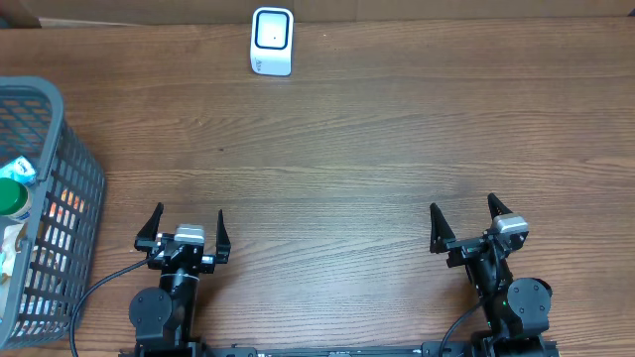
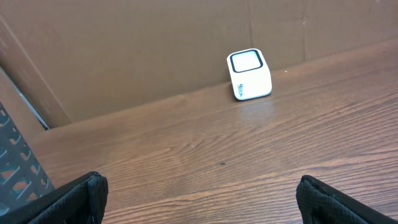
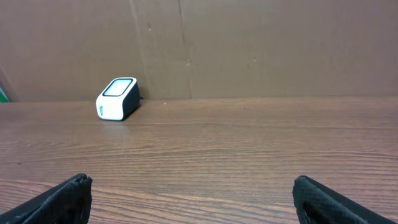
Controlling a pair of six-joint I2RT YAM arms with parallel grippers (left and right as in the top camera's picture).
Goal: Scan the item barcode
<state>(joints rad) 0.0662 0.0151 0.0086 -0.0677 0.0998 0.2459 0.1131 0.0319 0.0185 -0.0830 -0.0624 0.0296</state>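
Both arms sit at the near edge of the counter (image 1: 337, 149), the left arm's fingers (image 1: 155, 223) and the right arm's fingers (image 1: 437, 226) spread wide and empty, seemingly poised to start. The goods to scan lie in the grey basket (image 1: 74, 198) at the left, a green-capped bottle (image 1: 10, 195) among them. The white scanner (image 1: 272, 41) sits at the far edge, window up, its small print unreadable.

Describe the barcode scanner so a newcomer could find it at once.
Start at the wooden table and follow it to its far edge, against the brown cardboard wall. There, left of centre, stands the scanner, alone on bare wood. It is a small white rounded box with a dark-framed window, unlike the grey mesh basket at the left edge.
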